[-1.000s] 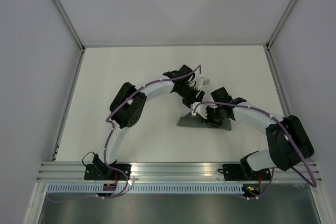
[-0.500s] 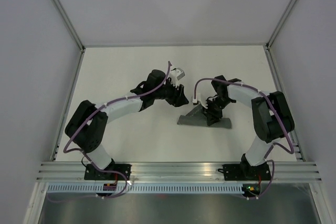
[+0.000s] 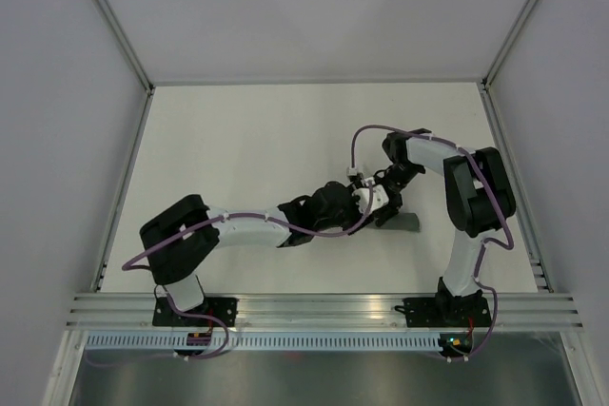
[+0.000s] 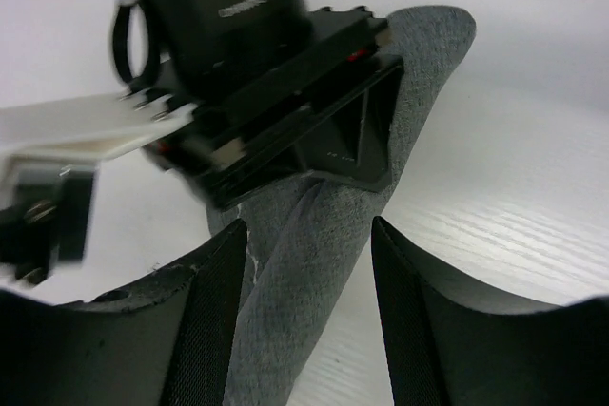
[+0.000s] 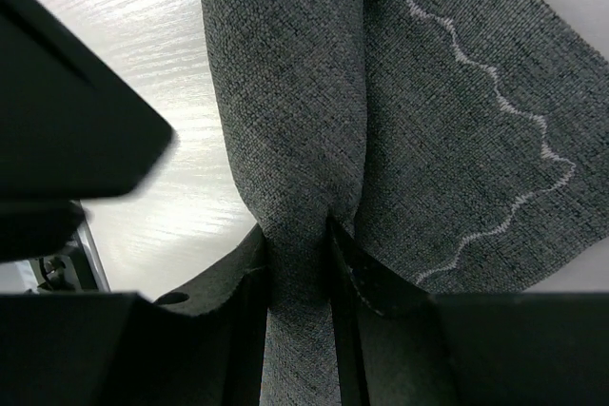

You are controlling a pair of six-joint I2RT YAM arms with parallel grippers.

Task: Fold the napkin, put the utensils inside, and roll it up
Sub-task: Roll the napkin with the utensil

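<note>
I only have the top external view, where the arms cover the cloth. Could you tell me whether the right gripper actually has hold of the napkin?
Observer: Yes. The right wrist view shows the right gripper closed on a bunched fold of the napkin.
Operator: Thank you. Is the left gripper gripping as well?
Observer: No. In the left wrist view the left gripper is open, with a narrow ridge of napkin running between its fingers towards the right gripper just beyond.
Operator: What lies beside the pinched fold?
Observer: A flat layer of cloth carrying the wavy light stitched line.
</note>
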